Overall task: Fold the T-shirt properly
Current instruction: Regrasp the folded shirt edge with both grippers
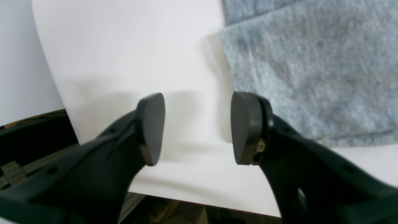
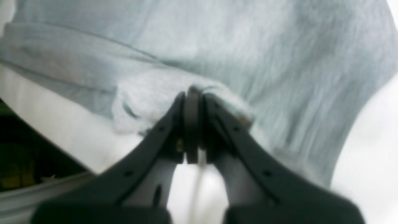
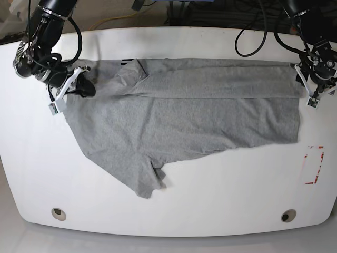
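Grey T-shirt (image 3: pixel 184 116) lies spread on the white table (image 3: pixel 210 195).

Lab: white table (image 3: pixel 210 200), cables (image 3: pixel 247 31)

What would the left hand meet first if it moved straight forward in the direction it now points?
Probably the bare white table top: the open left hand aims at it, with the heather-grey cotton T-shirt lying just beside that line. Depth is unclear.
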### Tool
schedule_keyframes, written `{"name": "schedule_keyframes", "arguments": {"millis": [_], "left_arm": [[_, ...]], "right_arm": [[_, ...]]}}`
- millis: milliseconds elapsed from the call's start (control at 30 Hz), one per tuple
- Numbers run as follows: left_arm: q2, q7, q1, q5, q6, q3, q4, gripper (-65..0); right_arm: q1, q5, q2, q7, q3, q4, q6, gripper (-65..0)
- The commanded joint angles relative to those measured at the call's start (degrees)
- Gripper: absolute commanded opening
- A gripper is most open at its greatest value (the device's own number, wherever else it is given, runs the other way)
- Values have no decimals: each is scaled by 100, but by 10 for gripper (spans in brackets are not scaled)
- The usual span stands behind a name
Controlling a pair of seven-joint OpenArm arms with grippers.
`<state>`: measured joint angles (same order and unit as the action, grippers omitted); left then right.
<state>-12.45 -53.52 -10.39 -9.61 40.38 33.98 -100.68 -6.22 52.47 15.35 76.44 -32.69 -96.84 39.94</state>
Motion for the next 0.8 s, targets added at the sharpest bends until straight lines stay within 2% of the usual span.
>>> {"name": "schedule_keyframes", "arguments": {"millis": [0,100,167,400,500,567,767], "left_arm": [[-105,46,59,-11,-38,27,-90,-332],[-105,46,77,-11,-38,27,-90,-332],[-105,46,77,-11,-38,18,-90,-332],[-105,55,94,-11,-38,0,-90,-331],[-105,55,244,-2,-38,0,-99,-328],[-105,46,323,7,-38,9,-125,-326],[-105,37,367,121,-38,18,-415,-307]], "right_arm": [[301,-56,122,-124,73,141,6,-650],[732,-346,157,-159,240,378,6,-650],[925,-557,254,-159,363,449,6,-612],[1189,-1568,614,-185,574,440,6,-270],[1083,-1629,781,-185,565,246,6,-178],[776,-1647,851,-185,434,-53,6,-146],[-16,-2095,799,-185,-138,-738,6,-141]]}}
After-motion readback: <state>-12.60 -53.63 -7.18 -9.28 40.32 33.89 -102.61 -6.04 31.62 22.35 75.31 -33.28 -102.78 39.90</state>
